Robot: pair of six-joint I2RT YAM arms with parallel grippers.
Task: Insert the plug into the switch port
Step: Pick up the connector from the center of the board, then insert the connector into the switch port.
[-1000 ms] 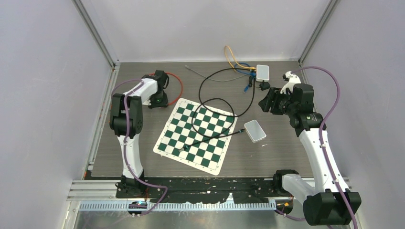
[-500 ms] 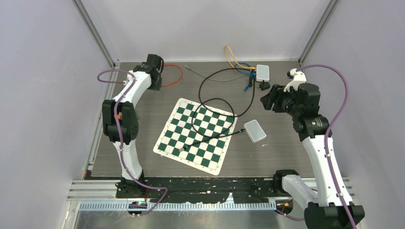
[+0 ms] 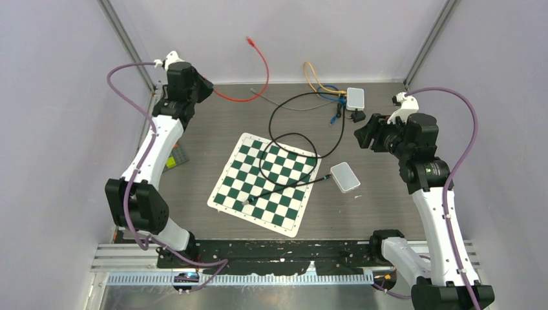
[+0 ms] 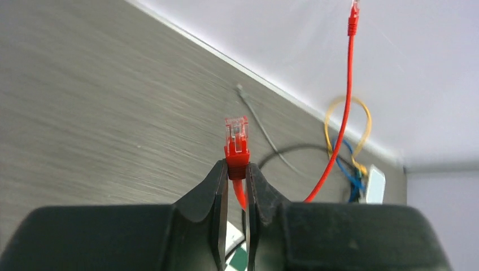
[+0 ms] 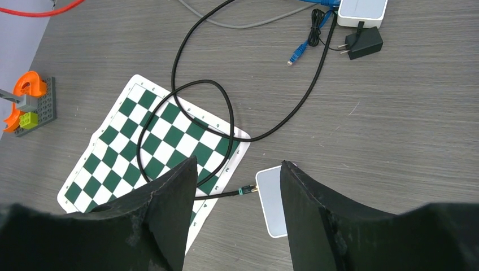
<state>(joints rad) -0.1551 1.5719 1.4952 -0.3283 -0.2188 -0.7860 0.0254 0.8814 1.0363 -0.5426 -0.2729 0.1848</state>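
My left gripper [image 3: 205, 88] is raised at the back left and shut on a red network plug [image 4: 236, 141]. Its red cable [image 3: 258, 74] arcs up, and the other red plug [image 4: 353, 16] hangs against the back wall. A white switch [image 3: 355, 98] with yellow and blue cables sits at the back right; it also shows in the left wrist view [image 4: 375, 183] and the right wrist view [image 5: 361, 10]. A second white box [image 3: 345, 176] lies by the mat with a black cable plugged in. My right gripper [image 3: 362, 134] is open and empty above that box [image 5: 271, 200].
A green-and-white chessboard mat [image 3: 265, 182] lies mid-table with a black cable [image 3: 284, 139] looped over it. A loose blue plug [image 5: 297, 55] and a black power adapter [image 5: 364, 44] lie near the far switch. An orange toy on a grey plate [image 5: 25, 101] sits at the left.
My left arm has lifted and swung to the back-left corner, pulling the red cable up off the table. My right gripper has risen slightly.
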